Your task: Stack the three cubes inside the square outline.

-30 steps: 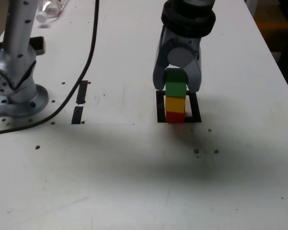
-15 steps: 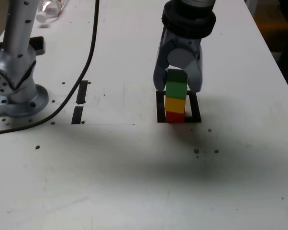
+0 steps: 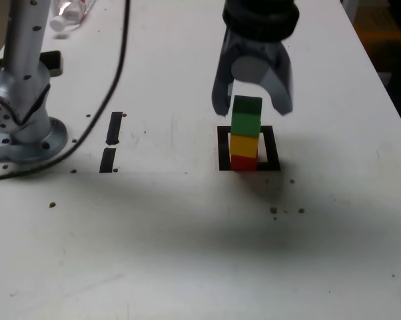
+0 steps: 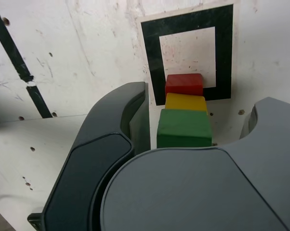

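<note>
Over the square outline (image 3: 248,148), tool (image 3: 252,107) now spread open, released green cube (image 3: 246,116), stack unmoved.

I count three cubes (image 3: 245,134), one square outline (image 3: 270,145), two black tape strips (image 3: 111,141), one gripper (image 3: 252,107).

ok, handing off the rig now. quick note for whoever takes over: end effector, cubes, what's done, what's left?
End effector: open, jaws spread either side of the green cube, not gripping it.
Cubes: stacked green on the yellow cube on the red cube. The red cube sits at the near edge of the square outline, overlapping the tape in the wrist view.
Done: all three cubes are stacked and the top one is let go.
Left: lift the arm straight up clear of the stack without knocking it; check whether the base position counts as inside.
</note>
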`<state>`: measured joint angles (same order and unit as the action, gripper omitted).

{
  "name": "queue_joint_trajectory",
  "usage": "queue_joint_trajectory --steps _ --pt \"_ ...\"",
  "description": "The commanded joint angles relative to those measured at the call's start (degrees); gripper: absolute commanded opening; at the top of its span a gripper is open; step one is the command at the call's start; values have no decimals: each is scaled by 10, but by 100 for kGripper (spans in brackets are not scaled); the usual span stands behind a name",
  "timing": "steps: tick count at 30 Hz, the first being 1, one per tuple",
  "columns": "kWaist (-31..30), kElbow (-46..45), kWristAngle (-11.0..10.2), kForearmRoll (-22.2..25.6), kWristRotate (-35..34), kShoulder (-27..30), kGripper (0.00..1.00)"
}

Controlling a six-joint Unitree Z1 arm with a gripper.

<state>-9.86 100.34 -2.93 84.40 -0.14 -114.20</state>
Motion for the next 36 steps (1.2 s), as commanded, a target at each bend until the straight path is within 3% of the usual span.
queue_joint_trajectory --steps 1,10,13,20,28,32,36 --pt "1 4 -9 8 0 17 80" --pt "21 -42 -38 42 -3 112 81" --pt "42 -99 -38 42 -5 155 81" --pt "63 -187 -33 26 -10 194 81" --pt "65 -342 30 -69 -31 210 81" --pt "65 -395 49 -113 -34 212 81" --pt "65 -467 62 -193 -37 214 81"
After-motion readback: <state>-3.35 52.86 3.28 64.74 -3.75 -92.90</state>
